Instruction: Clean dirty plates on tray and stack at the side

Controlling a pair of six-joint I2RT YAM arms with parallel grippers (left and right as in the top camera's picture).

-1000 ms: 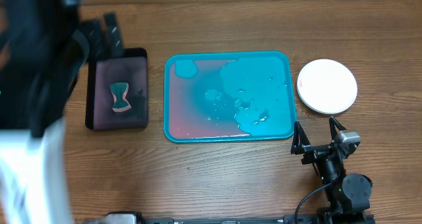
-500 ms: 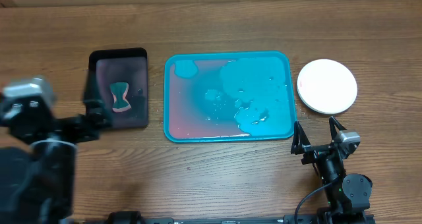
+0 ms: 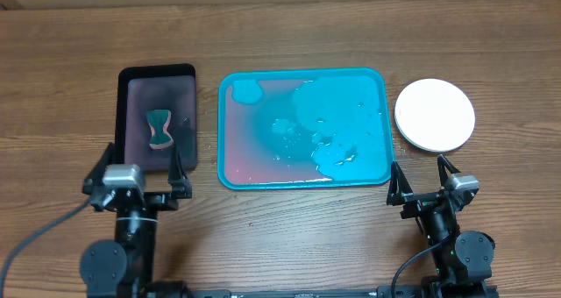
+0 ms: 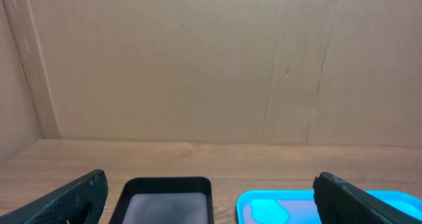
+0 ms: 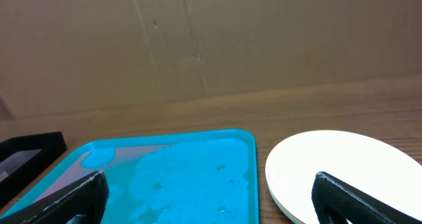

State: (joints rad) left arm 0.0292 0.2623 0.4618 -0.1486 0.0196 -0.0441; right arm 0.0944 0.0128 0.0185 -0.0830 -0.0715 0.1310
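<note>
The turquoise tray (image 3: pixel 235 162) lies mid-table, holding no plates, wet with pinkish water and foam; it also shows in the left wrist view (image 4: pixel 264 201) and right wrist view (image 5: pixel 184 165). A stack with the white plate (image 3: pixel 435 114) on top sits right of the tray, also in the right wrist view (image 5: pixel 336 161). The blue and yellow-green plates are hidden. My left gripper (image 3: pixel 137 173) is open and empty, in front of the black tray. My right gripper (image 3: pixel 424 179) is open and empty, in front of the tray's right corner and the plate stack.
A smaller black tray (image 3: pixel 186 74) stands left of the turquoise tray, with pinkish water and a teal-and-pink sponge (image 3: pixel 159 129) in it; it also shows in the left wrist view (image 4: pixel 168 191). A cardboard wall rises behind the table.
The left arm has swung from the far left down to its place in front of the black tray. The right arm, tray and plates have not moved.
</note>
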